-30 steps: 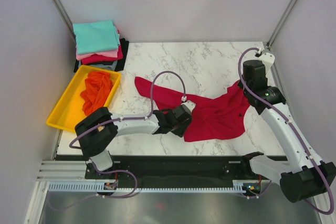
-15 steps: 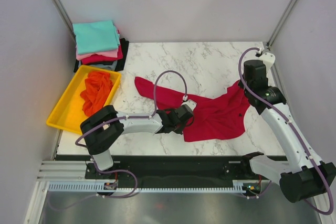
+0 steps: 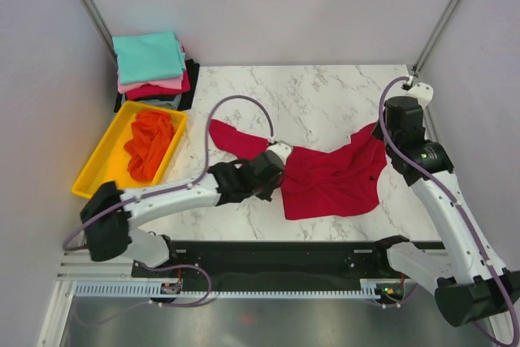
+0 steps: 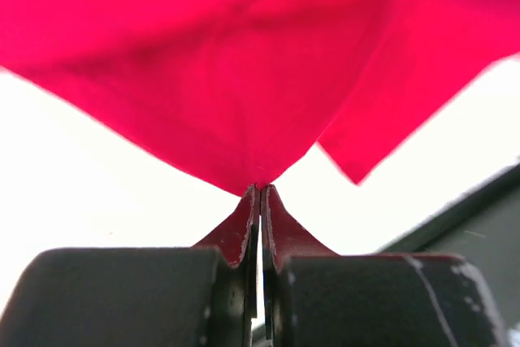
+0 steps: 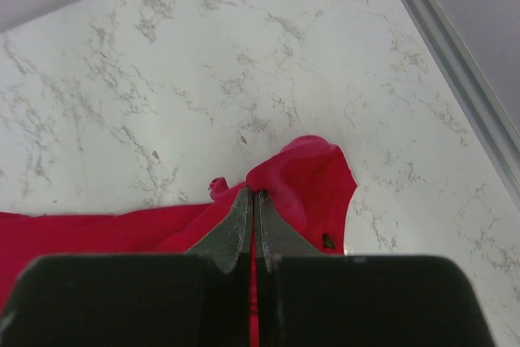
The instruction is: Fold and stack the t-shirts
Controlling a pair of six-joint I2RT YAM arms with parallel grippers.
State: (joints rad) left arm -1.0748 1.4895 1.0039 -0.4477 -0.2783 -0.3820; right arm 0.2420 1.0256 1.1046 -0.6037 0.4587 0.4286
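Observation:
A crimson red t-shirt [image 3: 333,178] lies spread and rumpled across the middle of the marble table [image 3: 325,95]. My left gripper [image 3: 279,170] is shut on its left part; in the left wrist view the red cloth [image 4: 244,79] hangs from the pinched fingertips [image 4: 261,190]. At the shirt's right edge my right gripper [image 3: 382,137] is shut on a bunched fold [image 5: 305,172], tips [image 5: 254,194] together. An orange t-shirt [image 3: 150,142] lies crumpled in the yellow tray [image 3: 97,172]. A stack of folded t-shirts [image 3: 150,67], teal on top, sits at the back left.
The yellow tray lies along the table's left edge. Metal frame posts [image 3: 443,14] stand at the back corners, and grey walls close in on both sides. A black rail [image 3: 284,253] runs along the near edge.
My left gripper has shut on the red shirt and pulled back left and up with the cloth. The right arm shifted slightly, still holding its corner.

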